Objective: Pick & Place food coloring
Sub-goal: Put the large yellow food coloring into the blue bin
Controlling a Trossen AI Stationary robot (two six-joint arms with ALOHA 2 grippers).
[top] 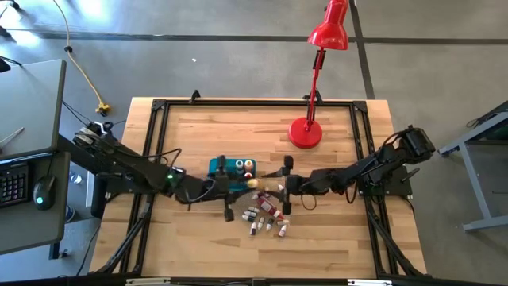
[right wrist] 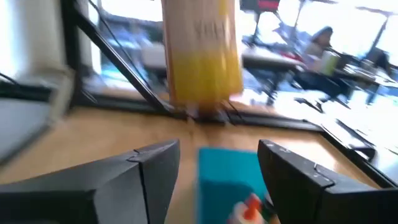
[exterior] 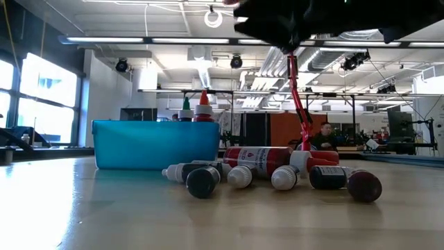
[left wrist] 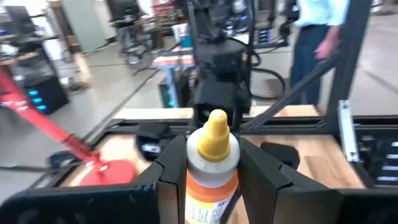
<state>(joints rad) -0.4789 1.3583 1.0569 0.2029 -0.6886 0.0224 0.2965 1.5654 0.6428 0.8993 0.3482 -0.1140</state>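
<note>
A yellow-capped food coloring bottle [left wrist: 211,168] with an orange-yellow body stands between the fingers of my left gripper [top: 244,184], which is shut on it above the table's middle. My right gripper [top: 284,188] faces it from the table's right. It is open and sits lower, with nothing between its fingers. The bottle [right wrist: 202,56] shows above them. Several more food coloring bottles [top: 266,214] lie on their sides on the wood. Three stand in the teal tub [top: 230,167], their green and red caps [exterior: 194,104] above its rim. My left gripper pinches the bottle's body [left wrist: 200,194], below the white shoulder, between its two fingers. The fingers come level from the table's left and lie across the bottle. The bottle stands upright, cap up, lifted clear of the table.
A red desk lamp [top: 305,131] stands at the far right of the table. A black frame rail [top: 254,102] runs around the wood. The near part of the table [top: 238,250] is bare wood. People [left wrist: 317,31] are in the room beyond.
</note>
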